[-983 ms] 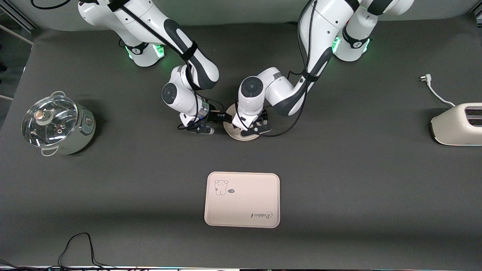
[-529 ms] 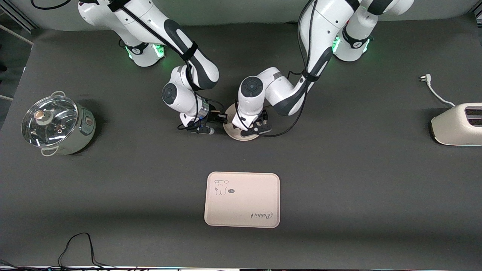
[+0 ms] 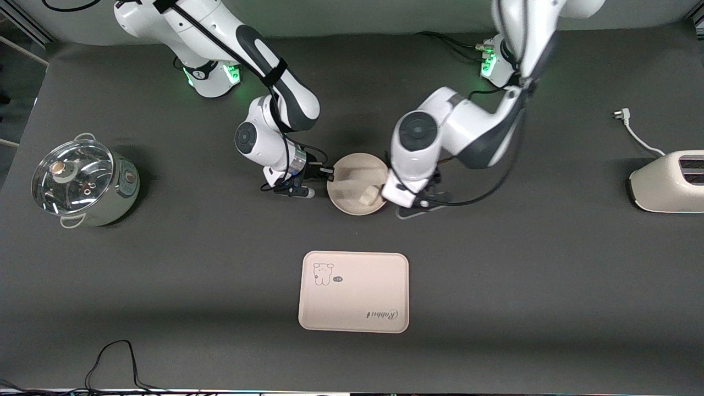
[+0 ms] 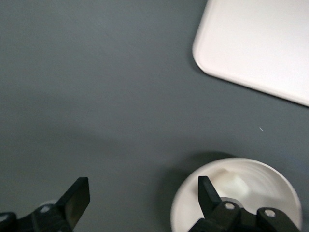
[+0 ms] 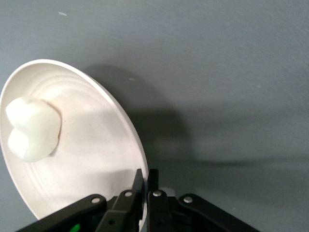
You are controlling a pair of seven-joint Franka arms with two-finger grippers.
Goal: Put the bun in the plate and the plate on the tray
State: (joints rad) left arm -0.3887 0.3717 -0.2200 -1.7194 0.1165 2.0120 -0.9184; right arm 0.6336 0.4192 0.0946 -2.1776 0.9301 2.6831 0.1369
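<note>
Bun [image 3: 367, 196] lies in the plate [image 3: 347, 204] at frame centre, so the first half looks done. Right gripper [image 5: 144, 186] pinches the plate's rim (jaws nearly closed on it); left gripper [image 4: 140, 193] hangs wide open beside it. Plate must yet reach the tray [image 3: 354, 292], lower centre on the counter.

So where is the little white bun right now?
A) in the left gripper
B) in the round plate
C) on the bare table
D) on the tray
B: the bun lies in the plate, whose rim the right gripper pinches, while the left gripper is open.
</note>
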